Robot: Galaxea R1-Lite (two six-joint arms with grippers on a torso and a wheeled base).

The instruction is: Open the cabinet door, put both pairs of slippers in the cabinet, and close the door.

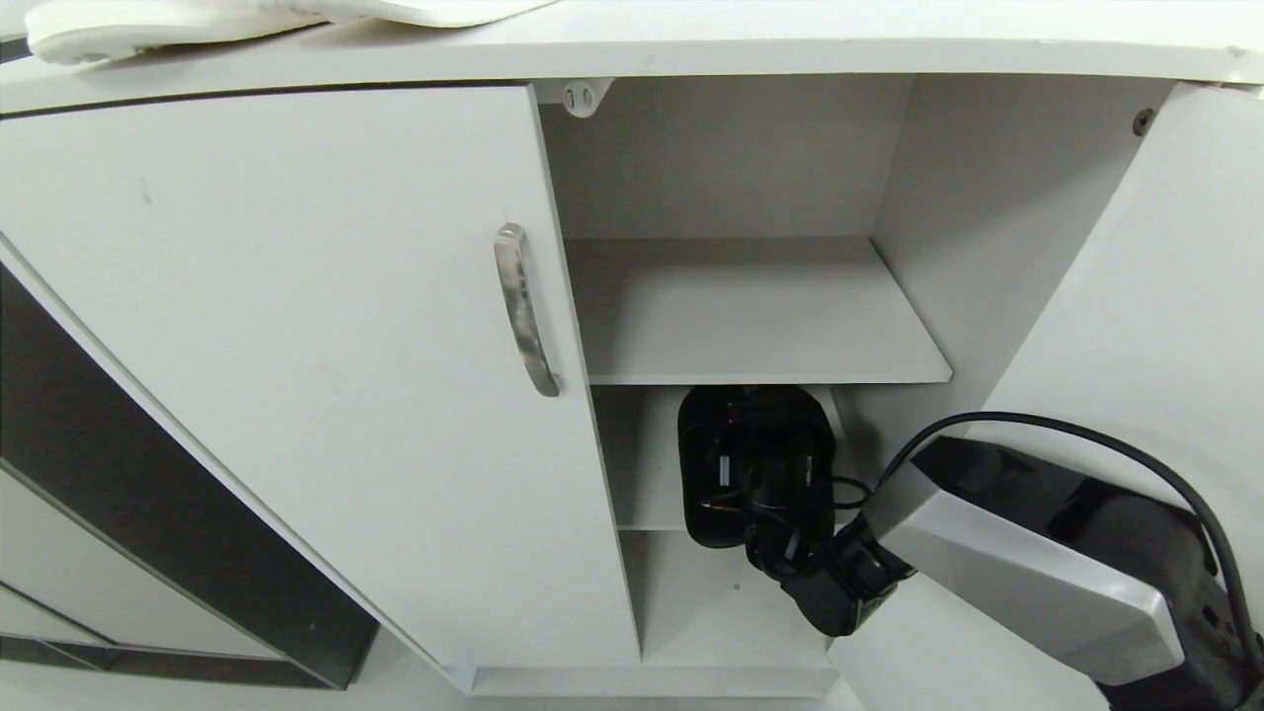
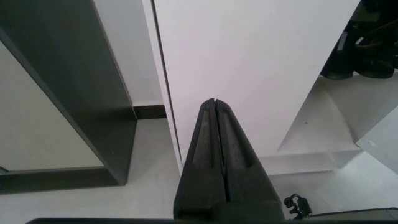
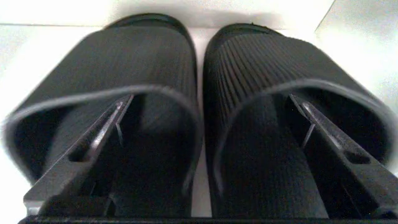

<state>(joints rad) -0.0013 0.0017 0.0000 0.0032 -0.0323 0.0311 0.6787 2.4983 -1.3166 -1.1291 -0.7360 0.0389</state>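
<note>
Right door (image 1: 1165,276) stands open, so I count step one as done. Black slippers (image 1: 750,449) sit side by side on a lower shelf (image 1: 647,518) inside the cabinet (image 1: 987,227). My right gripper (image 3: 210,99) is spread, one finger (image 3: 93,149) inside each slipper, not yet drawn out. Left gripper (image 2: 214,109) is pressed together, hanging before the closed left door (image 1: 296,346). Something white (image 1: 148,30) lies on top of the cabinet. It may be the second pair, I can't tell. Left to do, I judge: pull clear, stow the second pair, close the door.

Right arm (image 1: 1027,583) — silver-grey shell, black cable (image 1: 1086,431), left gripper (image 2: 214,106) — matte black
</note>
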